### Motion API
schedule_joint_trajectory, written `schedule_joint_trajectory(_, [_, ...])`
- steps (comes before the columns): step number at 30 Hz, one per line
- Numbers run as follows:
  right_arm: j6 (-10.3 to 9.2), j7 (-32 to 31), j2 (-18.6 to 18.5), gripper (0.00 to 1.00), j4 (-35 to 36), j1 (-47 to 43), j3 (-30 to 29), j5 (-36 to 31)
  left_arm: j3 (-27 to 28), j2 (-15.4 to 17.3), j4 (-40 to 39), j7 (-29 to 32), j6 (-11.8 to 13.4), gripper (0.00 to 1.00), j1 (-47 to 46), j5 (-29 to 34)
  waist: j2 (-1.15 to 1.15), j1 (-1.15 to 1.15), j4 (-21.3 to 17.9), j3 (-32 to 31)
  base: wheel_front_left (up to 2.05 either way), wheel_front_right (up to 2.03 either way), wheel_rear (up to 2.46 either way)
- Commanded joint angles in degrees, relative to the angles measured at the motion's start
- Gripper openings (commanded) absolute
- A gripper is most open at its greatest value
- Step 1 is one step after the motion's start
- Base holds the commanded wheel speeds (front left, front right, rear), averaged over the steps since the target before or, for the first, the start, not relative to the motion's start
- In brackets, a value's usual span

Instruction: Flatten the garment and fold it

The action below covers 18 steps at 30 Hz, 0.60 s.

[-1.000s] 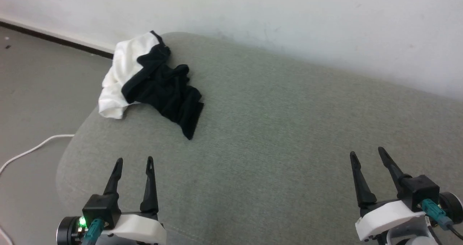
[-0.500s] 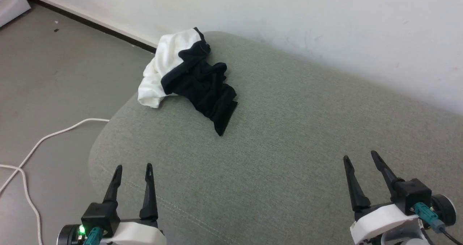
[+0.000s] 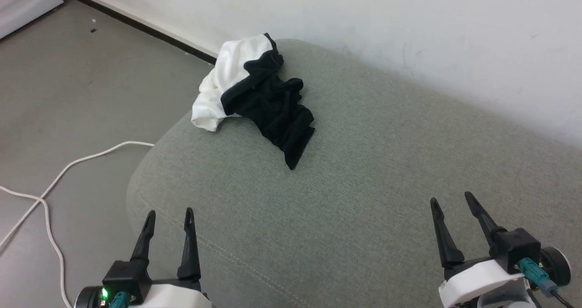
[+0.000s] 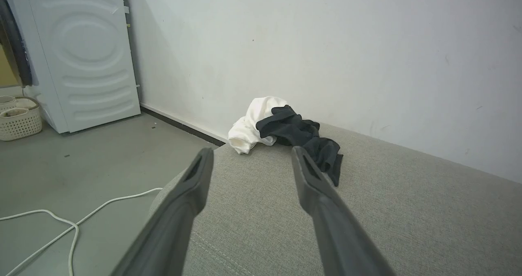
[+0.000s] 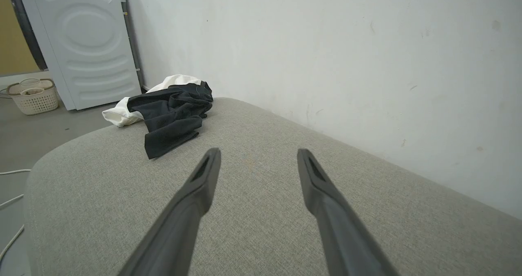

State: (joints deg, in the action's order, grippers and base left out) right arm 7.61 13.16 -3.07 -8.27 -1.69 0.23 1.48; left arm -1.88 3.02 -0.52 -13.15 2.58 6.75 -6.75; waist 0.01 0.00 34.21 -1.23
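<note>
The garment (image 3: 254,98) lies crumpled in a heap at the far left corner of a grey-green cushioned surface (image 3: 363,185), white cloth hanging over the edge and black cloth on top; it also shows as the garment (image 4: 285,131) and the garment (image 5: 167,113) in the wrist views. My left gripper (image 3: 169,213) hovers open over the near left edge, well short of the heap. My right gripper (image 3: 451,200) stands open at the near right, far from the garment. Nothing is between either pair of fingers.
A white wall (image 3: 363,21) runs close behind the cushioned surface. A white cable (image 3: 54,180) trails on the grey floor to the left. A white washing machine (image 4: 77,51) and a wicker basket (image 4: 18,117) stand farther left.
The head camera has turned left, so the garment and surface sit further right in the picture and more floor and cable show. Both grippers stay open and have swung left with it.
</note>
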Motion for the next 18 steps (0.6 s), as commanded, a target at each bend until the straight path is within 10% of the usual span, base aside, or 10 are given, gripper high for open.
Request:
schedule_joint_trajectory(1, [-0.11, 0.6, 0.2, 1.0, -0.2, 0.2, 0.0, -0.3, -0.2, -0.1, -0.1, -0.6, 0.3, 1.0, 0.7, -0.5, -0.01, 0.0, 0.3, -0.1, 0.0, 0.0, 0.0])
schedule_joint_trajectory(18, [-0.12, 1.8, 0.2, 1.0, -0.6, -0.1, -0.8, -0.6, -1.2, -0.1, -0.3, -1.9, 0.6, 1.0, 1.3, -1.5, -0.01, 0.0, 2.8, 0.4, 0.0, 0.0, 0.0])
